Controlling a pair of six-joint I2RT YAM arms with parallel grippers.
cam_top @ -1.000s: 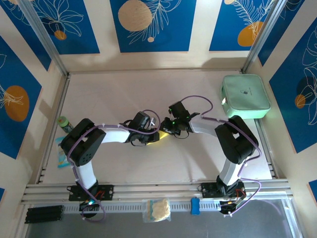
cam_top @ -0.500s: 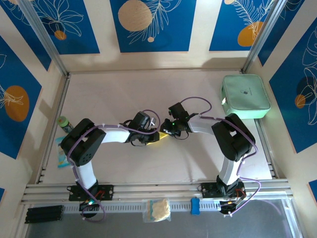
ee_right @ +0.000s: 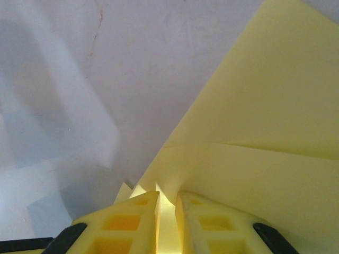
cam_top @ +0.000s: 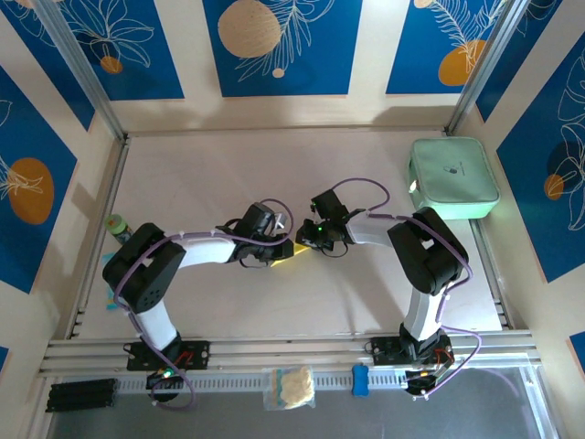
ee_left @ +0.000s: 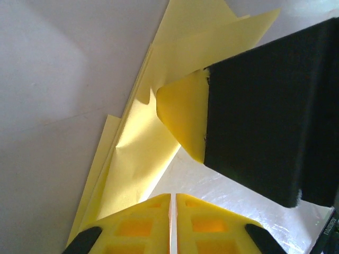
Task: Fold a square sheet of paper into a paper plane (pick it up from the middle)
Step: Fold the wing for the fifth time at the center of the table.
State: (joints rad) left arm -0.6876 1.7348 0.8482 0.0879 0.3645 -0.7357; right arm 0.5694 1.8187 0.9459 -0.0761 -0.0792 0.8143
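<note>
Paper plane [cam_top: 296,249], long axis left-right, is clamped by right hand [ee_right: 167,197].

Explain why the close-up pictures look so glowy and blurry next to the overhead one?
Left wrist view: light shines through the yellow paper, and the table beneath shows white glare. Right wrist view: the right claw is out of focus up close; grey shadows cross the table. Top view: evenly lit, sharp.

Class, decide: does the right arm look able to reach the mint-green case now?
Likely yes: nothing stands before the mint-green case, but the right gripper is pinching the folded yellow paper.
</note>
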